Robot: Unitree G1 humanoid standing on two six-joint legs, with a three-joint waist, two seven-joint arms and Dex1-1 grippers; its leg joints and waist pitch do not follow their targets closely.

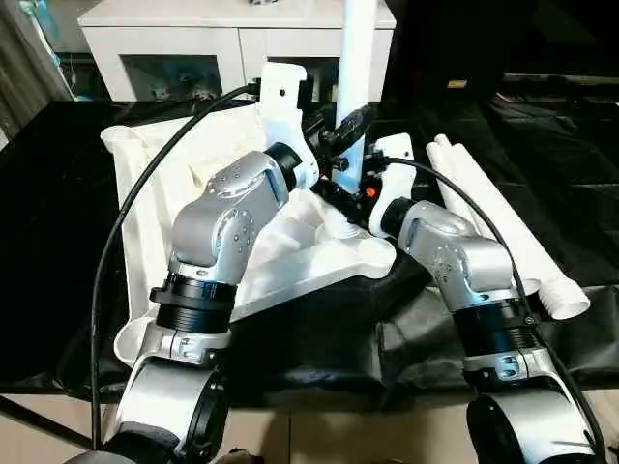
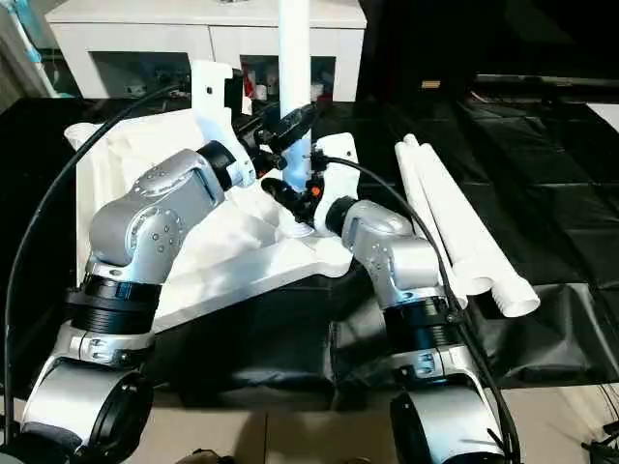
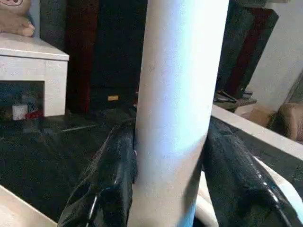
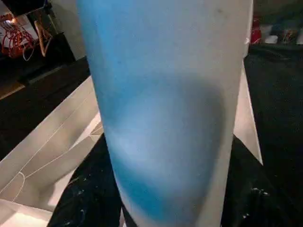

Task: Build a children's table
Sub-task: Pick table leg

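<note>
here the white plastic table top (image 1: pixel 193 193) lies underside up on black sheeting (image 1: pixel 58 193) — smooth moulded ribs, rounded corners. one smooth white tube leg (image 1: pixel 354 87) stands upright at the top's near right corner socket. the left gripper (image 3: pixel 168 156) clamps this leg between its glossy black fingers (image 3: pixel 111 175). the right gripper (image 1: pixel 356 198) sits lower on the same leg, its dark fingers (image 4: pixel 85 198) on either side — closed on it or not, i cannot tell. spare tapered legs (image 1: pixel 503 232) with flared ends lie side by side to the right.
</note>
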